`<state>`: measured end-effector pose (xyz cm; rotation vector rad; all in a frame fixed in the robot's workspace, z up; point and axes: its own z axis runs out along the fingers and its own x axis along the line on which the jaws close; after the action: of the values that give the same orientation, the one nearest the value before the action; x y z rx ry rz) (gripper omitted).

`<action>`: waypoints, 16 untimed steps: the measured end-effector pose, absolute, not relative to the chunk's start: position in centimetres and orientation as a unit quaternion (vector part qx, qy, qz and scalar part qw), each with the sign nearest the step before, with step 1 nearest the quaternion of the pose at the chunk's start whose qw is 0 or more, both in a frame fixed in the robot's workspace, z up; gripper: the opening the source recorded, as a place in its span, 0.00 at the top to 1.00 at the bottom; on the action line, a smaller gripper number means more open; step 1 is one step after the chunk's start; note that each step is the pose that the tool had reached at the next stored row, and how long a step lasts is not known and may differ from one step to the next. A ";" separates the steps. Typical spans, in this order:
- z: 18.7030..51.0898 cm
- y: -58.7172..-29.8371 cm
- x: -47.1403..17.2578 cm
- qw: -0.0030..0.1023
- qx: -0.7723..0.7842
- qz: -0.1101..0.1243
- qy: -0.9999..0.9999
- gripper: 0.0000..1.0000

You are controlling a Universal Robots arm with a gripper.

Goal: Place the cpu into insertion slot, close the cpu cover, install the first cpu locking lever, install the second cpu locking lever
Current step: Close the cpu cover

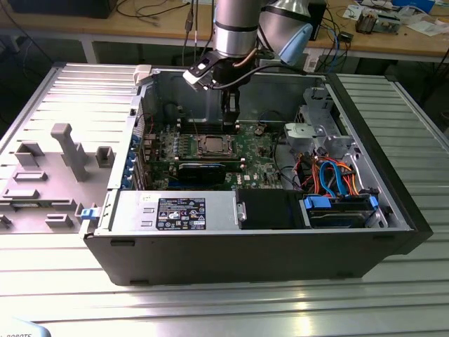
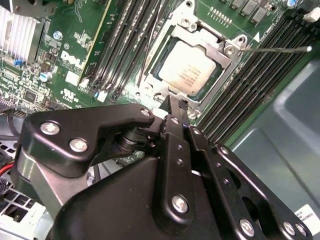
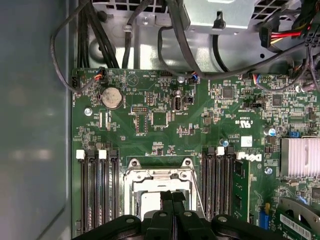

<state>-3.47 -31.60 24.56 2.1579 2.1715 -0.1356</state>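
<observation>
We are logging the cpu (image 2: 187, 67) sitting flat in the insertion slot (image 2: 150, 82), with the cpu cover (image 2: 220, 50) apparently lying down around it. One locking lever (image 2: 272, 49) is jutting free over the memory slots (image 2: 250, 90). The gripper (image 2: 176, 106) is hovering just beside the socket edge, fingers pressed together, holding nothing.

Risk, as we are judging it: the thin lever slipping off the fingertips, or the tips scraping the motherboard (image 3: 165, 125).

The second wrist view is giving us the lever. The exterior view is adding the open computer case (image 1: 245, 260).

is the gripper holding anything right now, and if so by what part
Nothing is held. The gripper is shut with nothing between its fingers, its tips by the edge of the cpu cover; the cpu sits under that cover.
</observation>
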 end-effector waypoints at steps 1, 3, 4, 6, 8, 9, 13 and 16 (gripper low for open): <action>24.4 -31.6 -3.5 0.038 0.704 -0.045 0.708 0.89; 24.2 -31.6 -3.6 0.037 0.703 -0.046 0.708 0.89; 24.2 -31.6 -3.7 0.036 0.703 -0.047 0.708 0.89; 24.1 -31.6 -3.8 0.036 0.703 -0.047 0.709 0.89; 24.1 -31.6 -4.0 0.036 0.703 -0.047 0.709 0.89; 24.0 -31.6 -4.3 0.036 0.703 -0.047 0.708 0.89; 23.7 -31.6 -5.4 0.036 0.703 -0.047 0.709 0.89; 23.4 -31.6 -6.1 0.036 0.703 -0.047 0.709 0.89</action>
<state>-6.08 -31.60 23.36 2.1597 2.1760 -0.1432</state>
